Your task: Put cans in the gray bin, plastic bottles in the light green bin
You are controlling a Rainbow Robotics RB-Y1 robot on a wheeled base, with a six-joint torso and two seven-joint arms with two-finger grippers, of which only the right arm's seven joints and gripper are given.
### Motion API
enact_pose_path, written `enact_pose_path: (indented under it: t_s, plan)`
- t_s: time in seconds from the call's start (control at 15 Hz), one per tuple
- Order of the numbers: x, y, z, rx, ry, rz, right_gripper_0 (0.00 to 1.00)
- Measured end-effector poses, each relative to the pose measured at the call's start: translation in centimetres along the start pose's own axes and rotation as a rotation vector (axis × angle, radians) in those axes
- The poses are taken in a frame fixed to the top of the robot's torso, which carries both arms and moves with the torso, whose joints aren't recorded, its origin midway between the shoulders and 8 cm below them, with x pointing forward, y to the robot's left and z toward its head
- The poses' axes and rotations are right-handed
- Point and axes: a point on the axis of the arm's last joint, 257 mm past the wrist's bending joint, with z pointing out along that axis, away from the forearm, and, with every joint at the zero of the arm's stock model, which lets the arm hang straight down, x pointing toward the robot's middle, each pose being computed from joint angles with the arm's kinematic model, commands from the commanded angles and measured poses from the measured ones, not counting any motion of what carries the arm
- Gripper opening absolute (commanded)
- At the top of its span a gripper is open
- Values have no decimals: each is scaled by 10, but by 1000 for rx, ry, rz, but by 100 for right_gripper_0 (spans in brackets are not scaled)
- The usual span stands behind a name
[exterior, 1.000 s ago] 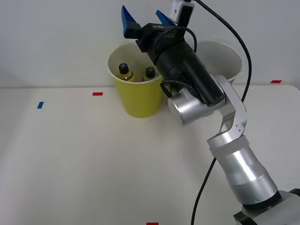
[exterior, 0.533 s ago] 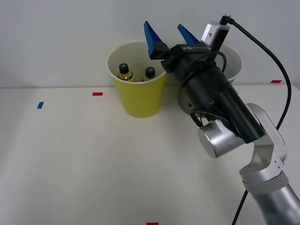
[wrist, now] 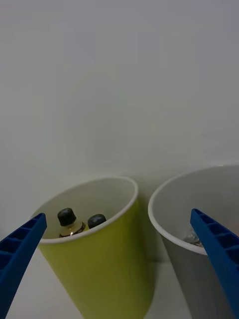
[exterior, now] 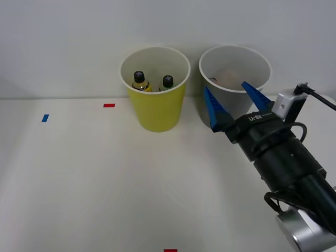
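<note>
We find the round, tapered yellow-green bin (exterior: 156,107) with its white rim standing upright on the white table (exterior: 79,173) against the pale wall. Just beside it, to the robot's right, stands the matching dark gray bin (exterior: 207,107) with a white inside; whether the 2 bins touch we cannot tell.

Inside the yellow-green bin we count 2 small plastic bottles with black ribbed caps: a yellow bottle (exterior: 139,83) nearer the robot's left and a greenish bottle (exterior: 167,83) just beside it. Both stand upright against the far wall of the bin. In the wrist view, the 2 caps (wrist: 67,217) show just above the near rim.

Something pale lies in the gray bin; we cannot identify it.

The right gripper (exterior: 233,102) hovers in front of the gray bin, its 2 blue ribbed fingers (exterior: 214,110) spread wide and holding nothing.

We also note red tape marks (exterior: 109,105) and a blue one (exterior: 45,117) on the table.
</note>
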Motion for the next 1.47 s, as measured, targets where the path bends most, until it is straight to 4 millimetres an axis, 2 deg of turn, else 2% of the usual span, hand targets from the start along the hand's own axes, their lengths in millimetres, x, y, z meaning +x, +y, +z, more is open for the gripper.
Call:
enact_pose_path:
  t_s: [0.27,0.6,0.73,1.07,1.33,1.47]
  plan:
    - [27,-27,-59,122,92,-92,100]
    - [72,-69,-139,309,247,-186,100]
    - [82,-74,-168,337,289,-196,100]
    - [90,-83,-215,431,318,-169,100]
    - [87,-79,-232,456,273,-161,100]
    - [93,-76,-239,417,211,-162,100]
